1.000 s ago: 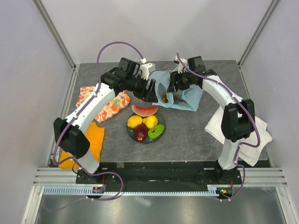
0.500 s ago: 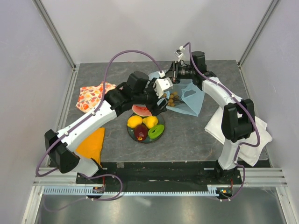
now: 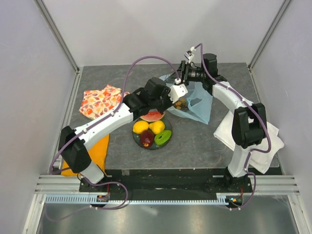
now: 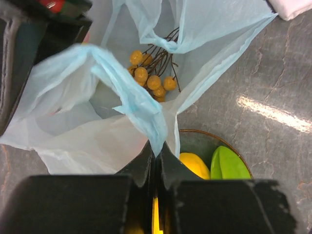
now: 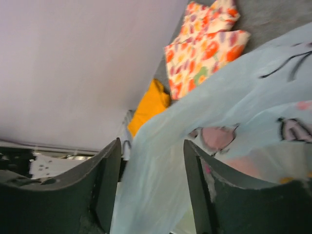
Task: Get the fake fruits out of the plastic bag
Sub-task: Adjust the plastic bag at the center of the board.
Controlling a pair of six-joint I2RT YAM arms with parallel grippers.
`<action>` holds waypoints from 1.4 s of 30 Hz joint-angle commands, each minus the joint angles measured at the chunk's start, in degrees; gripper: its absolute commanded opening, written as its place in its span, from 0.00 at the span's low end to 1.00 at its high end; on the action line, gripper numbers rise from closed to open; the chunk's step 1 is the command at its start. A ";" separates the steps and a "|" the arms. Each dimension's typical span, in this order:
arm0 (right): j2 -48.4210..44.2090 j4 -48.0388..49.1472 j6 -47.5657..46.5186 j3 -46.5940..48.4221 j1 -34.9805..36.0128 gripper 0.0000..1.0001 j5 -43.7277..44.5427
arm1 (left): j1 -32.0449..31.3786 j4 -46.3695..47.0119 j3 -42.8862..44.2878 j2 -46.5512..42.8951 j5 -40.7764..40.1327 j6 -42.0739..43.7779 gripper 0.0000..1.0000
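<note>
The light-blue plastic bag (image 3: 197,100) lies at the back of the table, its mouth held open. My left gripper (image 4: 157,152) is shut on a fold of the bag's rim (image 4: 141,109), just above the plate. Inside the bag lies the brownish grape bunch (image 4: 148,80), which also shows in the top view (image 3: 180,104). My right gripper (image 5: 151,180) is at the bag's far edge; its jaws stand apart with loose bag film (image 5: 161,161) hanging between them. The dark plate (image 3: 167,142) holds two lemons (image 3: 141,127), a watermelon slice (image 3: 153,116), a dark red fruit (image 3: 146,138) and a green piece (image 3: 163,137).
An orange-floral cloth (image 3: 100,100) lies at the left. A plain orange cloth (image 3: 95,151) sits near the left arm's base, and a white cloth (image 3: 253,139) lies under the right arm. The left forearm (image 3: 112,119) reaches across the table in front of the floral cloth.
My left arm shifted a little and turned at the bag's mouth, and its gripper went from open to shut on the rim. My right gripper lifted toward the back edge of the bag.
</note>
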 commanded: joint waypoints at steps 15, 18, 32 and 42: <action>-7.97 -37.38 -54.14 1.04 -6.35 0.67 21.36 | 9.19 -1.96 0.27 -5.15 10.97 -18.89 0.02; -3.93 -48.07 -55.82 5.51 -6.26 0.64 32.52 | 9.19 -0.55 1.85 -4.36 11.32 -18.89 0.02; -20.16 -76.68 -69.52 -1.84 -8.90 0.63 53.31 | 9.19 -1.25 9.67 -4.45 27.05 -16.96 0.02; -28.71 -83.28 -90.69 7.26 -10.22 0.64 35.80 | 8.05 -1.95 10.56 -2.87 35.07 -18.54 0.02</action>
